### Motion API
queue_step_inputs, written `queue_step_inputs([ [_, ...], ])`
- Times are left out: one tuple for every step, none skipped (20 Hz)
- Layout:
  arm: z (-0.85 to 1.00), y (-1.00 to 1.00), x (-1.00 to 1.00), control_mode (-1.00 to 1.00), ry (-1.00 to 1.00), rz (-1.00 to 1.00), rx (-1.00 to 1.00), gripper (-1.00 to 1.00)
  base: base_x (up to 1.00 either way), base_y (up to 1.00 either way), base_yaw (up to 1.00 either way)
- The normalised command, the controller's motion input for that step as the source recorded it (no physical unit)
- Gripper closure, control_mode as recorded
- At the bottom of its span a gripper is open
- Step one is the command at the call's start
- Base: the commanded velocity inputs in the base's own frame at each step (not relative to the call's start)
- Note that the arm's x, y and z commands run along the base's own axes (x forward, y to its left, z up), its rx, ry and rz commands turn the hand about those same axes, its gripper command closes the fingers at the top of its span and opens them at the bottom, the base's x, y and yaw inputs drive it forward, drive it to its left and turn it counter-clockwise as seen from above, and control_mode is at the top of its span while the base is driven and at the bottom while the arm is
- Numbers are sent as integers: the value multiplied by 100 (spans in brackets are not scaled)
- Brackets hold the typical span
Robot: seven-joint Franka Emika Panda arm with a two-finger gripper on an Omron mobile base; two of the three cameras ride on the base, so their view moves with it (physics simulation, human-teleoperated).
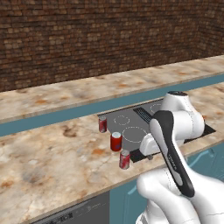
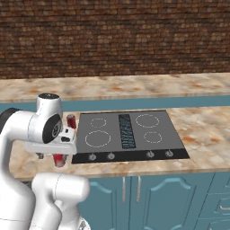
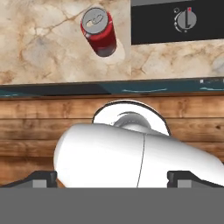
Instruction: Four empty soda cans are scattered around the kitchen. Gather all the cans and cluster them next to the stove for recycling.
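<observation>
Soda cans showing red bodies, silver tops, pale label marks. Stove looking flat grey with white ring outlines and a dark central grille. Desk showing beige marbling with rusty orange patches. Cabinets showing teal. Brick wall showing dark red-brown with dark mortar lines. Floor showing brown wood planks in the hand view.
</observation>
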Motion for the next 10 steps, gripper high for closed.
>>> queue_step_inputs([
  [0,0,0,100,0,0,0,-100,0,0,0],
  [0,0,0,100,0,0,0,-100,-26,0,0],
  [0,0,0,100,0,0,0,-100,-100,-51,-12],
  [0,0,0,100,0,0,0,-100,-100,-71,-14],
  [0,0,0,100,0,0,0,-100,-100,-72,-17],
  [0,0,0,100,0,0,0,-100,-100,-70,-23],
  [0,0,0,100,0,0,0,-100,-99,-74,-27],
  [0,0,0,100,0,0,0,-100,-82,-72,-30],
  [0,0,0,100,0,0,0,-100,-44,-72,-37],
  [0,0,0,100,0,0,0,-100,-11,-79,-41],
])
